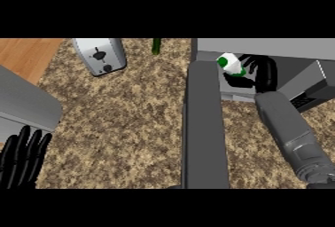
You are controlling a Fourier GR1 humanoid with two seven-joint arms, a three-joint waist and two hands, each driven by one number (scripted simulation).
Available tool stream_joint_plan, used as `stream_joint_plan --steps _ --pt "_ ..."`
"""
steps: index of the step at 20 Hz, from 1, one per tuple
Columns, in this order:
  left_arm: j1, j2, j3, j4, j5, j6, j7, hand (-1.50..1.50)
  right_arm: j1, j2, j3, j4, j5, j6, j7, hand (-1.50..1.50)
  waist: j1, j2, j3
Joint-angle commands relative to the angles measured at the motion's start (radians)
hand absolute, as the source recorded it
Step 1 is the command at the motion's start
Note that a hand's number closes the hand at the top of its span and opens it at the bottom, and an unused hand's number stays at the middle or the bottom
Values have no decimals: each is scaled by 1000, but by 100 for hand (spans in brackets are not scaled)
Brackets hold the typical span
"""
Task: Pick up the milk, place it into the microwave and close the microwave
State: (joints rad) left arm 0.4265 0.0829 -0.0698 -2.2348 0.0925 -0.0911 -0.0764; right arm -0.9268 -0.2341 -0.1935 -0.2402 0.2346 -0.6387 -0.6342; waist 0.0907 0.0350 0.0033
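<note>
Milk is not yet set down. Nearest, the left hand (23,155) rests open by the counter (124,115) edge. Farther, the door (204,128) stands open; the right hand (252,71) grips the milk (229,63) at the microwave (262,46) mouth. Releasing and closing remain.

Grey forearm (297,137) (cylindrical), black hands (258,71)

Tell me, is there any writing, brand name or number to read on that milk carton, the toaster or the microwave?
None can be read.
Milk carton, held in the right hand: green and white patches only.
Toaster: dark knob and lever, no lettering.
Microwave: its panel shows no legible marks.
</note>
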Motion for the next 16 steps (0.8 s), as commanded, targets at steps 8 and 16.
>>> stream_joint_plan --steps 8,16 --pt "-35 -3 -32 32 -77 11 -8 -150 -135 81 103 150 129 -37 83 -150 17 6 0" --pt "-19 6 -24 35 -70 -6 -21 -150 -137 44 64 147 98 6 64 -150 10 5 0"
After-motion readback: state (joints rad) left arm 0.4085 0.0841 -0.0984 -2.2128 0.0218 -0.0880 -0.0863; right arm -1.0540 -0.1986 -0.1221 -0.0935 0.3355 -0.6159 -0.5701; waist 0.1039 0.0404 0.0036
